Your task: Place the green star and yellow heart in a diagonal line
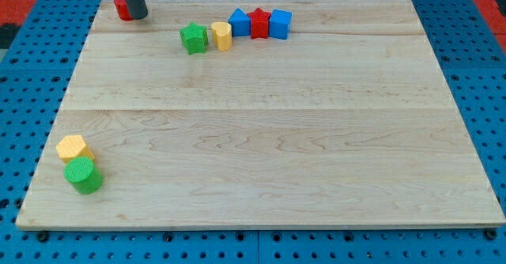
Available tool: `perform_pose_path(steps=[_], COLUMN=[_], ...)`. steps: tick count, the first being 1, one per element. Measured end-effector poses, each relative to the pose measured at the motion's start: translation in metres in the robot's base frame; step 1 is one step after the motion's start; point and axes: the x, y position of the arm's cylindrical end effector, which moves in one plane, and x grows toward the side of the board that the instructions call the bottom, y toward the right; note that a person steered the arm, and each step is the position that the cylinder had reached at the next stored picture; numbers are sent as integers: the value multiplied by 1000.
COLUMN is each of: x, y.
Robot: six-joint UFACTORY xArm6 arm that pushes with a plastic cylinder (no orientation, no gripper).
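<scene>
The green star lies near the view's top, left of centre. The yellow heart sits just to its right, almost touching it. My tip rests on the board at the view's top left, well to the left of the green star and apart from it. A red block sits right behind the rod, partly hidden by it.
A blue block, a red star and a blue cube form a row right of the yellow heart. A yellow hexagon and a green cylinder sit together at the bottom left, near the wooden board's edge.
</scene>
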Motion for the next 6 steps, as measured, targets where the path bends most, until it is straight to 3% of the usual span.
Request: perform_pose_path(steps=[1,2,4,5,6], x=[3,38,85,67,47], y=[102,173,139,98,95])
